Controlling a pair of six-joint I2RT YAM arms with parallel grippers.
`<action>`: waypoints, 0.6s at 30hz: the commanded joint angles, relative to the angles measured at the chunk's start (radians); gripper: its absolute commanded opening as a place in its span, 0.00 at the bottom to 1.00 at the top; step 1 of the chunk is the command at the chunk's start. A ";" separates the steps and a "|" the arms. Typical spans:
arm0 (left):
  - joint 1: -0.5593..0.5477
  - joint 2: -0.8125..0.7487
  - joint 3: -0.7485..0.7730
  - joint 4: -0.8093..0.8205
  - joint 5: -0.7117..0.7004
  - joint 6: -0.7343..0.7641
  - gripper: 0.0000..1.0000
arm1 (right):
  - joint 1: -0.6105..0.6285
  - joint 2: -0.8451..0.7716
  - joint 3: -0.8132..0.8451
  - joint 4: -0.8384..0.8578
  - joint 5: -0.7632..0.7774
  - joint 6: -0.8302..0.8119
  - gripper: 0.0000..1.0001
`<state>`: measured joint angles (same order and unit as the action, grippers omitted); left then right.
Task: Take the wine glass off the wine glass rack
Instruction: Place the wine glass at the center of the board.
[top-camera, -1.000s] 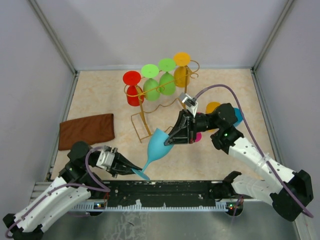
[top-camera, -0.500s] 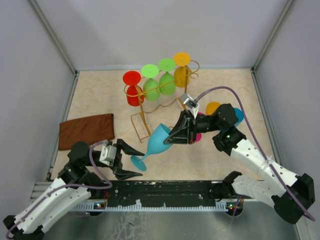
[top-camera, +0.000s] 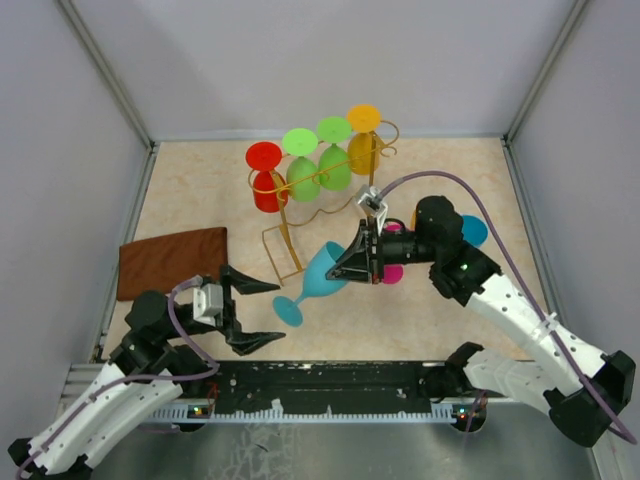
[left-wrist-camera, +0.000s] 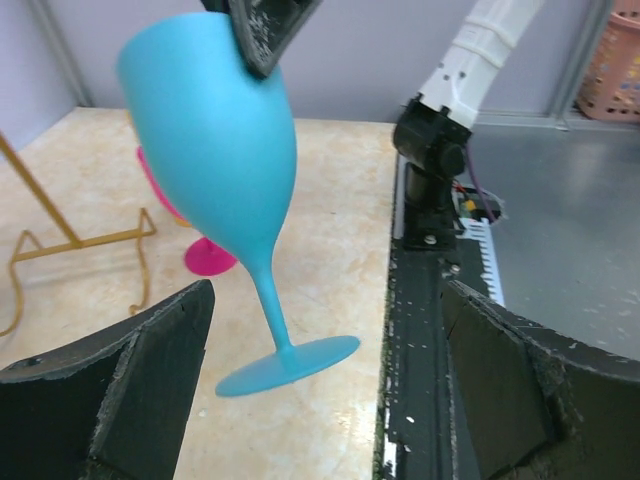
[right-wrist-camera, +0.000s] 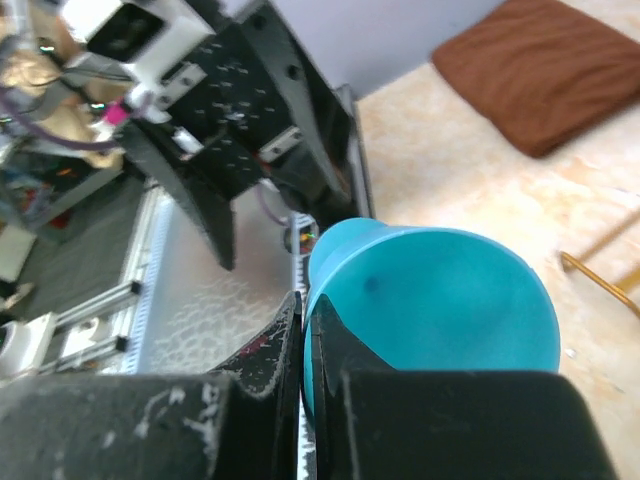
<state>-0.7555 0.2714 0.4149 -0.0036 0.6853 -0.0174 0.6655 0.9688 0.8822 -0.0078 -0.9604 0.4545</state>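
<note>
The wine glass (top-camera: 328, 270) is a matt sky-blue piece with a tall tulip bowl, a thin stem and a round flat foot. It hangs tilted in the middle of the top view, mouth toward the right and foot toward the lower left, just below and clear of the wine glass rack (top-camera: 289, 235). I cannot tell whether the foot touches the table (top-camera: 180, 200). My right gripper (top-camera: 352, 268) is clamped on the bowl's rim, one finger inside the mouth and one outside; my right wrist view shows that pinch plainly. My left gripper (top-camera: 275, 311) stands spread wide, grasping nothing, its two fingers (left-wrist-camera: 150, 380) on either side of the foot and apart from it.

The rack is thin gold wire with curled rail ends and sits in the upper middle of the frame. A red, two green and an orange glass (top-camera: 265, 185) hang on it upside down. A pink glass (left-wrist-camera: 205, 255) stands behind the blue one, and a brown cloth (top-camera: 172, 262) lies at the left.

A second ago my left fingers were pinched on the foot, lower in the frame. Since then they have let go and moved slightly up the frame, and the glass, carried by my right fingers alone, has moved up and slightly right.
</note>
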 joint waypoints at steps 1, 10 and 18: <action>-0.001 -0.046 0.000 -0.011 -0.173 0.004 1.00 | 0.047 0.005 0.132 -0.363 0.280 -0.180 0.00; 0.000 -0.112 -0.022 -0.017 -0.289 -0.006 1.00 | 0.080 0.065 0.202 -0.819 0.759 -0.262 0.00; -0.001 -0.109 -0.031 -0.007 -0.288 -0.014 1.00 | 0.080 0.066 0.185 -0.879 0.952 -0.291 0.00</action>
<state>-0.7555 0.1680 0.3931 -0.0113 0.4156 -0.0223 0.7395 1.0458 1.0359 -0.8417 -0.1501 0.1928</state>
